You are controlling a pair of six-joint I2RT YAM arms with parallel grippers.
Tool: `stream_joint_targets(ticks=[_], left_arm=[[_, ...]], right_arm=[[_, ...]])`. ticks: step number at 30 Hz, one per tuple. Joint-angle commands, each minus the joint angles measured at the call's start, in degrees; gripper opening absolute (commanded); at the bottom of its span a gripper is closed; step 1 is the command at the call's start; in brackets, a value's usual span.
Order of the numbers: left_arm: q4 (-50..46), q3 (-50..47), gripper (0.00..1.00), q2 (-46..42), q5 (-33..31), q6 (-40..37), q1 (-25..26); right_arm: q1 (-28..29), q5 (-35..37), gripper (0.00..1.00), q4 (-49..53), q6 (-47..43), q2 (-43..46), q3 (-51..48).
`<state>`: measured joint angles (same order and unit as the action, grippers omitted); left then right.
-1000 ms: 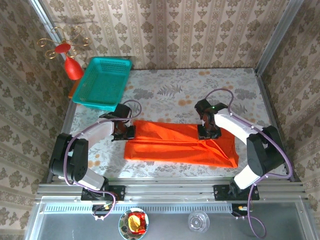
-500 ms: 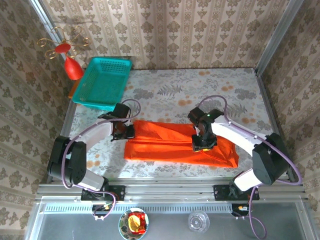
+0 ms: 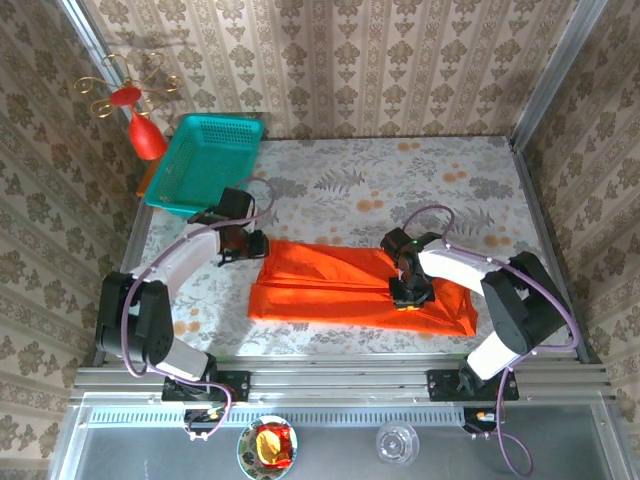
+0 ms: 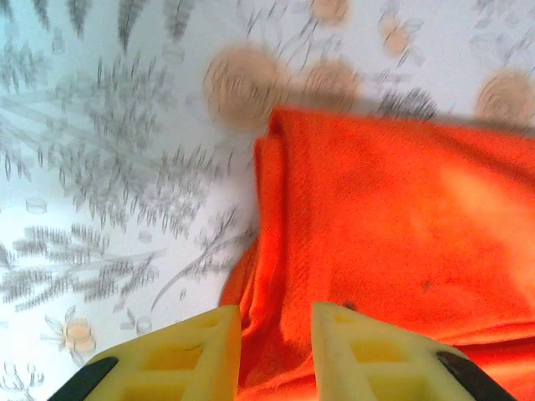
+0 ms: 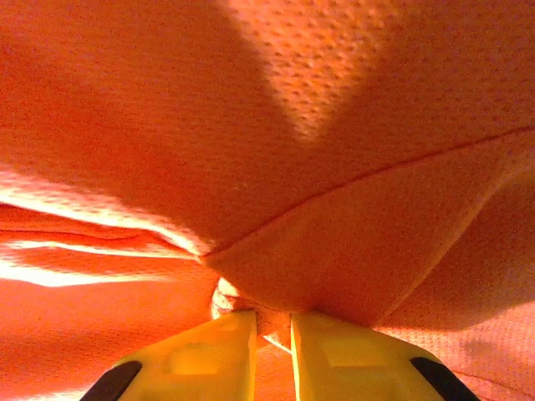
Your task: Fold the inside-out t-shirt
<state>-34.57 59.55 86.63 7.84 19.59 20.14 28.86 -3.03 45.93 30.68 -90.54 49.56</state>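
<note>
The inside-out t-shirt [image 3: 360,290] was soft matt cloth, its knit finely dimpled up close and crossed by a raised seam. The fingers [image 4: 180,359] looked like smooth, dull yellow plastic. The table [image 3: 420,180] wore a matt printed covering. The basket [image 3: 205,165] was perforated teal plastic. The ornament [image 3: 147,138] was glossy red with gold wire.

Overhead view: bright, even, diffuse light; faint soft shadows under the arms on the surface [image 3: 330,190]; sharp throughout, walls lean outward toward the edges
Left wrist view: soft focus overall; pale surface nearly washed out; t-shirt [image 4: 401,242] oversaturated; left hand [image 4: 276,315] blurred at the bottom edge
Right wrist view: weave crisp in the lit patch at top, elsewhere dim shadow; blown-out streaks at left; right hand [image 5: 273,321] out of focus
</note>
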Motion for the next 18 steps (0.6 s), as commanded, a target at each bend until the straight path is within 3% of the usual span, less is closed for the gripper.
stream_joint_targets(ticks=[1,7,12,18], left_arm=[[-2.44,5.43,0.29,5.04,-1.79,-3.19,1.38],[-7.25,16.32,0.31,15.87,-7.51,-6.41,5.10],[-11.81,23.32,0.32,23.16,-12.08,-8.23,7.42],[-15.30,28.41,0.33,29.14,-13.55,-9.13,8.27]], right_arm=[[-0.45,-0.80,0.20,-0.90,1.15,3.07,1.51],[-7.18,2.00,0.37,0.91,1.29,6.69,5.88],[-12.98,4.69,0.40,-1.50,1.70,4.80,7.46],[-15.15,0.84,0.41,-4.45,1.33,-1.91,11.50]])
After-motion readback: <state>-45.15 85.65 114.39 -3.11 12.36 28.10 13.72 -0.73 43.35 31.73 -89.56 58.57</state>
